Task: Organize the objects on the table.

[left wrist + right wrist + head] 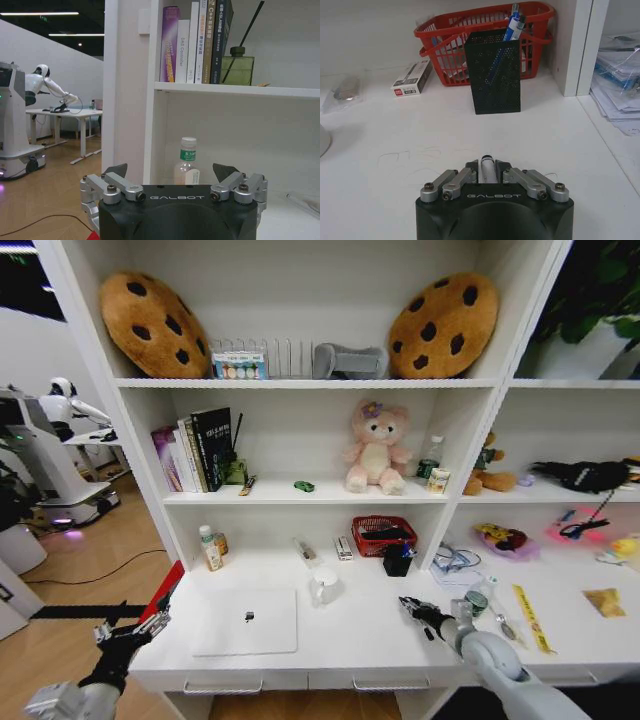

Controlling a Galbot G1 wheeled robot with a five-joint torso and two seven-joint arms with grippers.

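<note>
Right gripper (487, 169): jaws closed narrow on a black-and-white marker (487, 167), held over the table (360, 635) near its front edge, facing the pen holder.
Pen holder (493, 71): black mesh, upright toward the back of the table, 2 pens standing in it, a red basket (451, 36) just behind.
Left gripper (174, 173): jaws wide, holding nothing, off the table's left edge.
Silver laptop (246, 621): shut, flat by the front edge, left of centre.
Tiny green toy car (304, 486): on the shelf above the table.
</note>
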